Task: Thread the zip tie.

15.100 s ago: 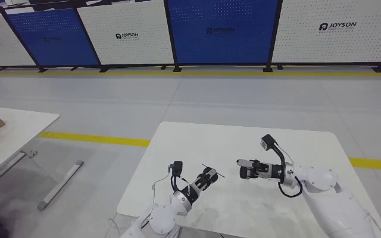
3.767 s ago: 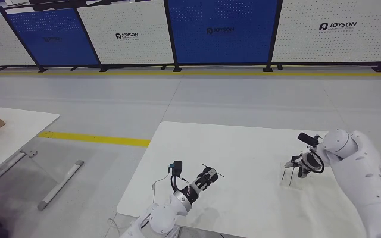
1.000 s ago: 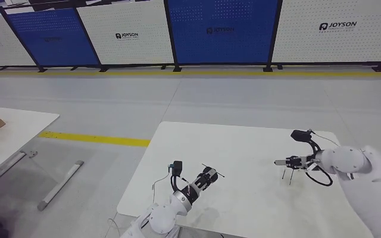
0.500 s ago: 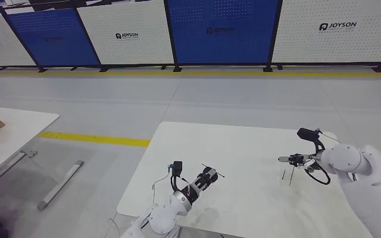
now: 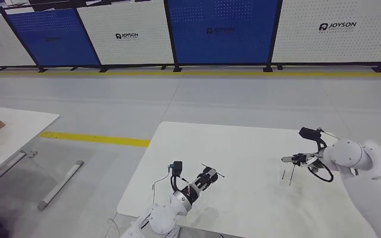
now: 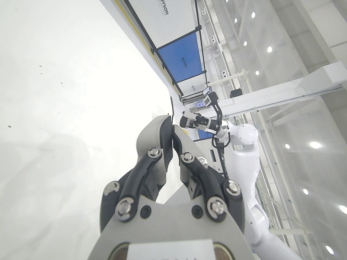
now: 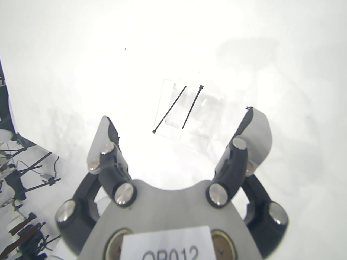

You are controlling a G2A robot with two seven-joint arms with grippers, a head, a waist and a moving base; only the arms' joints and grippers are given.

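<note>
A thin black held zip tie (image 6: 171, 106) is pinched between the pressed-together fingertips of the left hand (image 6: 172, 127). A short length of its strap is seen sticking out past the tips. In the top view this held zip tie (image 5: 212, 171) lies across the tip of the left hand (image 5: 208, 175), low in the frame and a little right of centre, over the near part of the white surface (image 5: 238, 146).

Two more ties lie flat on the surface at the right of the top view. A loose zip tie (image 7: 170, 109) and a second loose zip tie (image 7: 193, 106) are laid side by side, nearly parallel and apart from each other, with their heads at opposite ends. Both rest on a clear sheet (image 7: 214, 108), and the first reaches past its edge. In the top view they are seen as two short dark strokes (image 5: 283, 175) (image 5: 291, 177).

The right hand (image 7: 181, 117) is spread wide, nothing is held in it, and neither loose tie is touched by it. In the top view the right hand (image 5: 287, 159) is placed just above the two ties in the frame. It is also seen farther off in the left wrist view (image 6: 189, 121).

Blue and white panels (image 5: 220, 30) are lined along the top of the frame. A yellow floor line (image 5: 95, 138) is seen at middle left.
</note>
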